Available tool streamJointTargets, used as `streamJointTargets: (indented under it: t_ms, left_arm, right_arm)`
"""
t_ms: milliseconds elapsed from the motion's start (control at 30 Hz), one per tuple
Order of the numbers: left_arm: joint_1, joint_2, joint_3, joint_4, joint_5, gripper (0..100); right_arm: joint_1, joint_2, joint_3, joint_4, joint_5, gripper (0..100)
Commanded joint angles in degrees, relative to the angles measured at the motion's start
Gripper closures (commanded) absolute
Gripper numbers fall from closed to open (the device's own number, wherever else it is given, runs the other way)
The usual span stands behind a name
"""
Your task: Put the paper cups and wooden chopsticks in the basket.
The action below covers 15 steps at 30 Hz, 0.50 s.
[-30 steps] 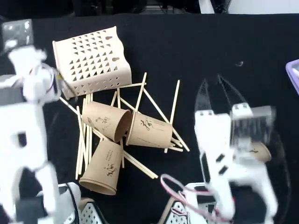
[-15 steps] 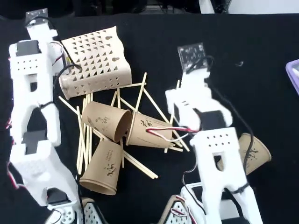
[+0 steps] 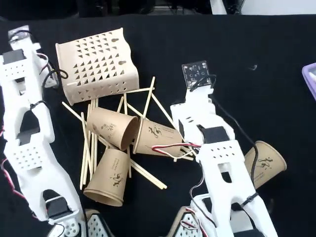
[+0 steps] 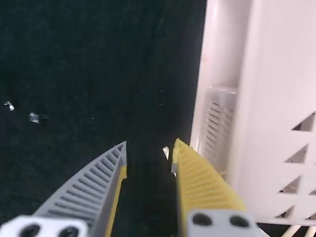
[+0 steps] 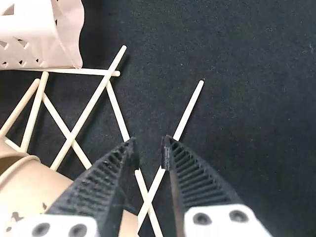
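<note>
The left gripper (image 4: 148,147) is held a little apart beside the basket (image 4: 256,98). The right gripper (image 5: 148,145) is held a little apart over chopsticks (image 5: 187,111). From high up, cups (image 3: 111,127) are seen lying outside the basket.

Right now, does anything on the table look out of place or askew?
Yes. The basket lies on its side, chopsticks are strewn crisscross, three cups lie toppled among them, and a fourth cup lies apart.
</note>
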State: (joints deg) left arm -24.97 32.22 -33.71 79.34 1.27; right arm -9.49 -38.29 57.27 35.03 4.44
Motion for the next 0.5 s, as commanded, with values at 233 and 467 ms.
streamJointTargets:
  t_ms: [233, 467]
  left_arm:
    - [4.4, -6.7, -17.2, 12.9, 0.4, 76]
    - [4.4, -2.0, -16.6, 4.9, 0.4, 80]
  right_arm:
    - [-0.7, 0.7, -0.3, -1.3, -0.5, 90.3]
    - [-0.7, 0.6, 0.5, -1.7, -0.5, 90.3]
